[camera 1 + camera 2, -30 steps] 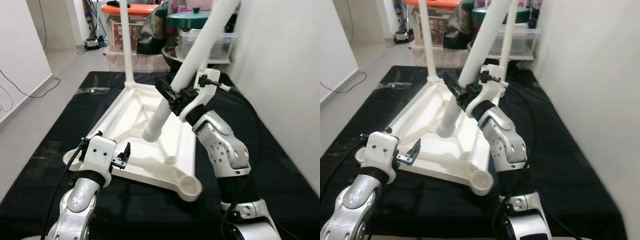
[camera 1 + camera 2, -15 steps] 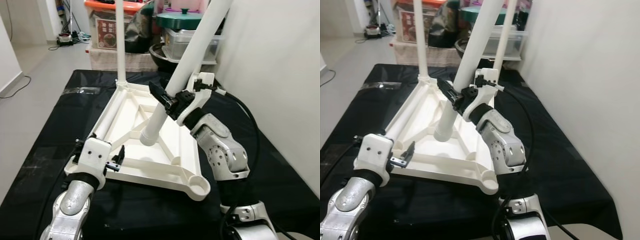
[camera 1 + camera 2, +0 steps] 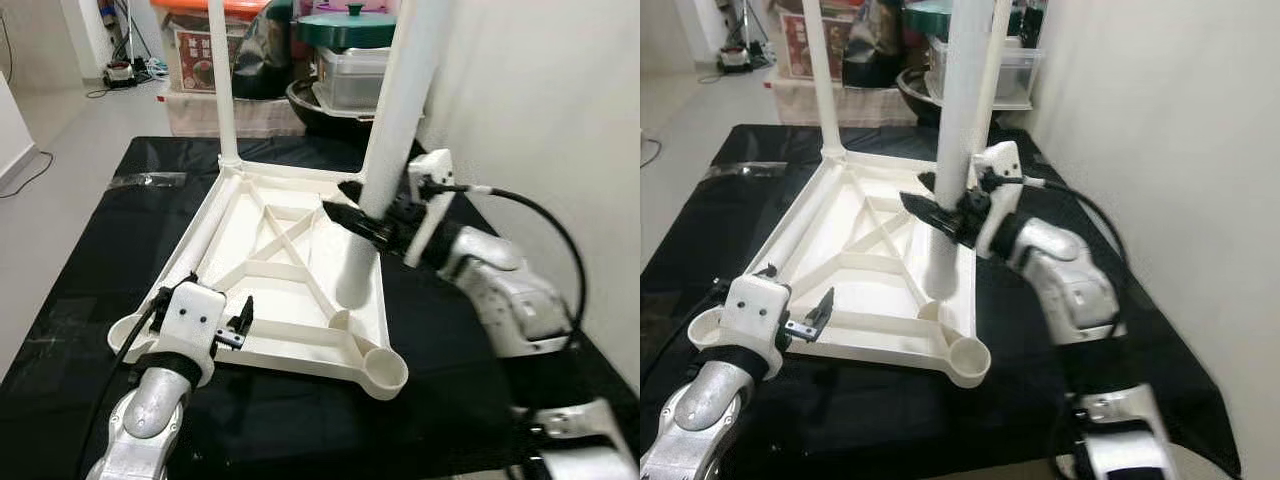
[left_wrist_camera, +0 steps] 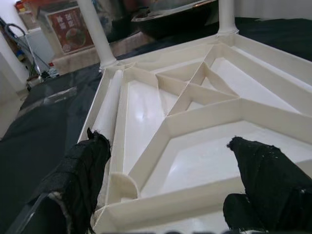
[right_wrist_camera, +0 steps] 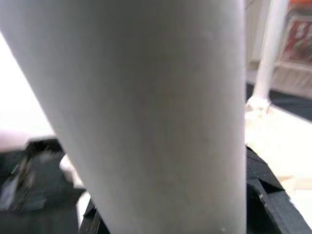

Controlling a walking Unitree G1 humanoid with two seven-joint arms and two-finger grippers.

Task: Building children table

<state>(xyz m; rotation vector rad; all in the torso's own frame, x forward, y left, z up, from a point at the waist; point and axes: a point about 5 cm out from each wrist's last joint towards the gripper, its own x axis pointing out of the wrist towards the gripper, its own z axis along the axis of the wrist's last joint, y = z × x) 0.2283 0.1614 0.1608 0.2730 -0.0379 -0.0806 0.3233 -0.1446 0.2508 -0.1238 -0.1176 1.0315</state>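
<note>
We find the tabletop inverted on the black mat, so its sockets face up. The right gripper, clamped on a white leg, holds it near upright above the frame. The left gripper, fingers parted and empty, hovers at the near rim, apparently to steady it.

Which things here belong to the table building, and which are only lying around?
Belong to the job:
- upturned white tabletop
- table leg held by the right gripper
- fitted leg at the far corner
- left gripper, open, at the near edge

Just lying about:
- storage boxes
- green-lidded pot
</note>
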